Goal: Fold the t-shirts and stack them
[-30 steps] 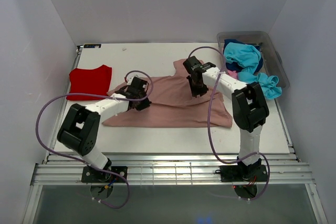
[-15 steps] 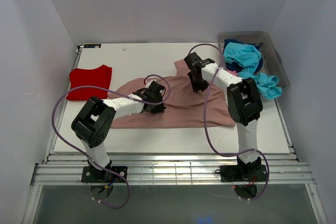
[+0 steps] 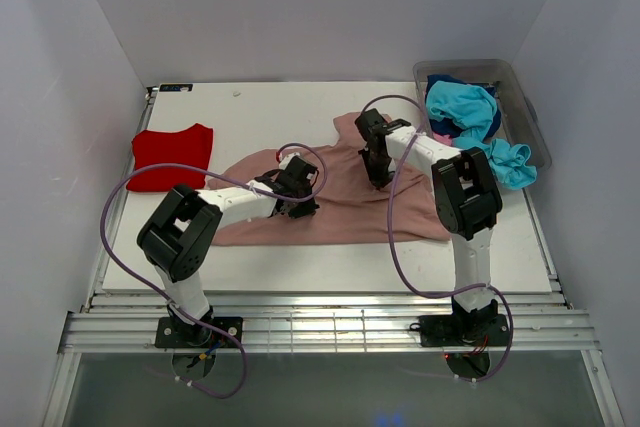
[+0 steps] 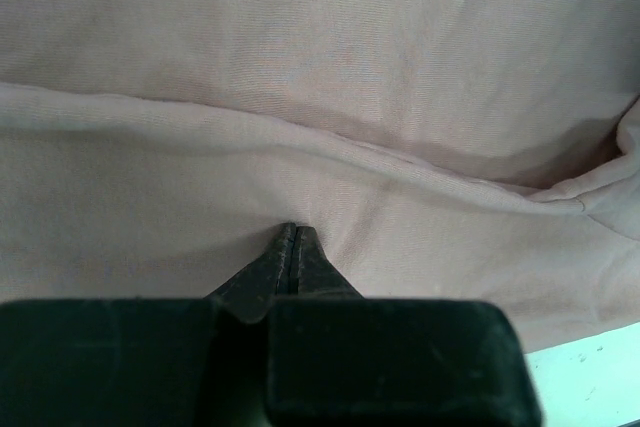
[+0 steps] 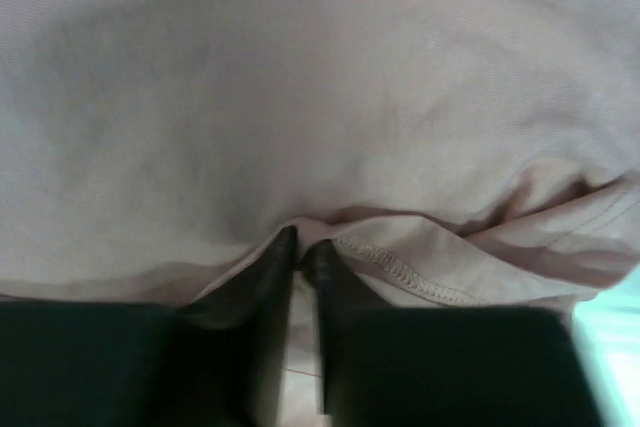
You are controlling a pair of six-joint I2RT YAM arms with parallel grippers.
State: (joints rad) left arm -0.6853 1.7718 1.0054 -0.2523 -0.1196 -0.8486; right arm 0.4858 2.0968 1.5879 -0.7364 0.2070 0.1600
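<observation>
**2 grippers pinch the dusty-pink tee at mid-table**

A white table sits between 3 plain white walls. At its right rear, a clear grey bin holds a turquoise tee, a navy tee and a sliver of bright pink tee. Turquoise cloth spills over the near rim. A folded red tee lies at the left. The dusty-pink tee spreads across the middle. The left gripper has its jaws pressed together on a crease of it. The right gripper, jaws nearly together, clamps its stitched hem.

1. I see a white table filling the middle of my overhead view.
2. A clear grey plastic bin sits at its far right corner.
3. Metal rails run along the near edge.
</observation>
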